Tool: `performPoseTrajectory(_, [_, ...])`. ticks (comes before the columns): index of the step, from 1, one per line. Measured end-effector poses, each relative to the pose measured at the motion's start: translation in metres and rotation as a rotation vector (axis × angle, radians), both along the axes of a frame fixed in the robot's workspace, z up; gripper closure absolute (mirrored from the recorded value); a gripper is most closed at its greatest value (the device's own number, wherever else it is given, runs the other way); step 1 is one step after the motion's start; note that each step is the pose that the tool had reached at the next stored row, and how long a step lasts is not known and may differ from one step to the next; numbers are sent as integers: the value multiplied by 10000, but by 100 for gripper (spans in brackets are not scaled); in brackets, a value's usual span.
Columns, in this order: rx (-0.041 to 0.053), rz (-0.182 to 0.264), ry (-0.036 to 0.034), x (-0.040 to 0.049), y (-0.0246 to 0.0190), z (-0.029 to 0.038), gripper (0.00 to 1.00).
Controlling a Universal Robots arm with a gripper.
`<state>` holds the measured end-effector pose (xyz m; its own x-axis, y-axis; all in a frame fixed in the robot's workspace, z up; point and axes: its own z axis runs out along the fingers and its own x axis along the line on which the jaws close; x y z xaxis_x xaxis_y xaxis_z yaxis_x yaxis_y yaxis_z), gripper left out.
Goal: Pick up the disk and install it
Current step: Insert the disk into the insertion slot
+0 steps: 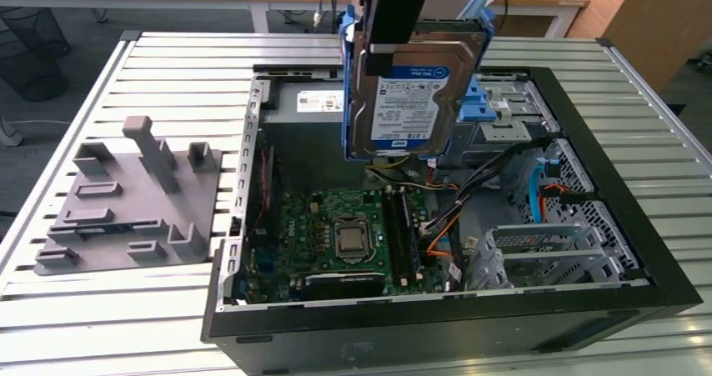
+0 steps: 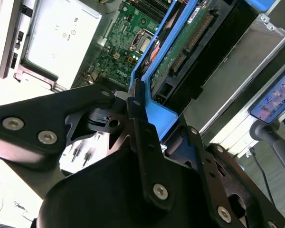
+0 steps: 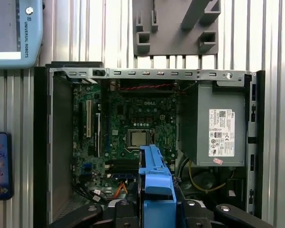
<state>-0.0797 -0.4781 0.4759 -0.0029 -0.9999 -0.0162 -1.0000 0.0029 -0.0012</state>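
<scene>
Slatted table (image 1: 112, 318); disk (image 1: 414, 92) above case rim (image 1: 445, 322)

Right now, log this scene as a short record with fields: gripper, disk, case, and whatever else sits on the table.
gripper: shut on the disk, clamping its upper end
disk: hangs upright, label toward the exterior camera, above the open case, not seated in any bay
computer case: lies open on the slatted table, motherboard and grey power supply exposed
drive cage: inside the case, past the disk toward the exterior view's right
fixture: grey, on the table at the exterior view's left of the case
</scene>
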Motion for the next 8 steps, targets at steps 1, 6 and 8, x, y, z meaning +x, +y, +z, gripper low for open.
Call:
performPoseTrajectory(1, [0, 0, 0, 1, -18, 0, 64])
performPoseTrajectory(6, [1, -1, 0, 11, -82, -1, 64])
performPoseTrajectory(8, [0, -2, 0, 11, -82, 0, 64])
